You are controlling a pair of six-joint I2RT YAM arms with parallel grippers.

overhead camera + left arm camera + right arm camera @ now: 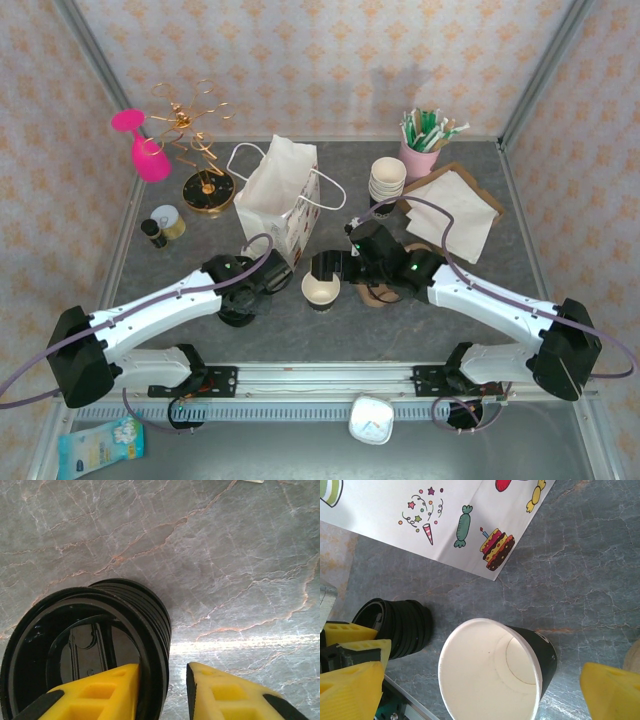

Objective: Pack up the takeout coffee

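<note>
Item, near edge, left of centre: your left pincer point(162, 672), fingers part-spread astride the rim of the stack of black lids point(85, 645), one finger inside the outermost lid and one outside. A sliver of tabletop point(225, 555) shows beside the outer finger, so read it as not yet a pinch. Item, just right of that stack, about the middle of the tabletop and towards its near edge: the takeout coffee cup point(490, 670), upright, black-walled, cream inside, mouth open with no lid on it, its cream base in plain view. Item, over that cup: your right pincer point(480, 675), spread wide, a finger well clear on either side, touching nothing. Step in hand, as judged: fetching a lid to cap the cup; bagging is not yet begun. The next move calls for you to close on one lid alone and lift it free without dragging the stack. You then set it level on the cup's rim and press it down, with the right pincer steadying the wall without crushing it. Item, farther in, just beyond cup and stack: the white paper bag point(278, 195), standing, mouth open upward, printed with sweets and a cake on the side facing the cup. Item, towards the far right corner: a stack of lidless cups point(387, 180).
</note>
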